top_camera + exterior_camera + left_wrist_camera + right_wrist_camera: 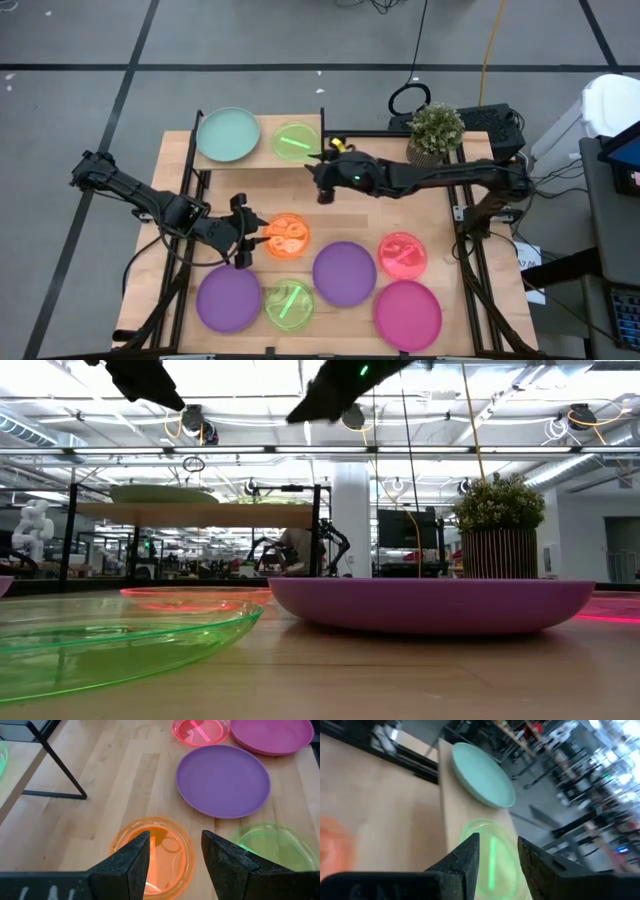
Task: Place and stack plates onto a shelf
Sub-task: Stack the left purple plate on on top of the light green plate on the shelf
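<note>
On the shelf [262, 160] at the far-left corner of the surface [440, 215], a pale teal plate [228, 134] and a green plate [294, 141] are seen side by side. The right pincer [322, 190] is held released just beside the shelf's near edge. The left pincer [252, 243] is held released at the orange plate [288, 234], nothing being gripped.

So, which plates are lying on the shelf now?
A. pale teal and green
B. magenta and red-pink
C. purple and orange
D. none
A: in the high view the pale teal plate and a green plate lie side by side on the shelf.
</note>
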Action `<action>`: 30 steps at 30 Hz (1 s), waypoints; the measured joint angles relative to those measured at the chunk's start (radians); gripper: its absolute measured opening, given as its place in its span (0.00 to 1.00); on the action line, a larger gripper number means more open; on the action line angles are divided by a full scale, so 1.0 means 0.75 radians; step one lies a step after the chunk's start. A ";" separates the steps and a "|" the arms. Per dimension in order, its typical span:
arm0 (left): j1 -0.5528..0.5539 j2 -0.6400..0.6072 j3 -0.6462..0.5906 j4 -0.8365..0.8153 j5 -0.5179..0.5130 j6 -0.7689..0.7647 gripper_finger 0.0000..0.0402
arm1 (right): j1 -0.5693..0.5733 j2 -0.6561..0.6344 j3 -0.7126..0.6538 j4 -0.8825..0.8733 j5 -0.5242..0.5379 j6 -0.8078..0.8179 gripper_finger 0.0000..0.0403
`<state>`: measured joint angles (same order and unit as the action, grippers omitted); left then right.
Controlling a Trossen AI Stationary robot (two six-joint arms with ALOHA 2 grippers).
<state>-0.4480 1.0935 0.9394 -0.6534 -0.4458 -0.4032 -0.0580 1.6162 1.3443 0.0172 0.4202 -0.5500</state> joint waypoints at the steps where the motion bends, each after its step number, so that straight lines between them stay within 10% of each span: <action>1: -0.005 0.000 0.000 -0.001 -0.001 -0.005 0.46 | 0.022 -0.038 -0.013 -0.044 0.000 0.055 0.29; 20: -0.279 0.015 0.000 -0.012 0.030 -0.279 0.46 | 0.533 -0.826 -0.794 -0.091 0.112 0.713 0.29; 30: -0.537 0.283 0.000 0.057 0.175 -0.534 0.46 | 0.661 -0.917 -0.822 -0.109 0.233 0.839 0.29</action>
<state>-0.8510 1.3061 0.9394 -0.6108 -0.3144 -0.8038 0.4377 0.9283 0.7280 -0.0646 0.5948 0.0795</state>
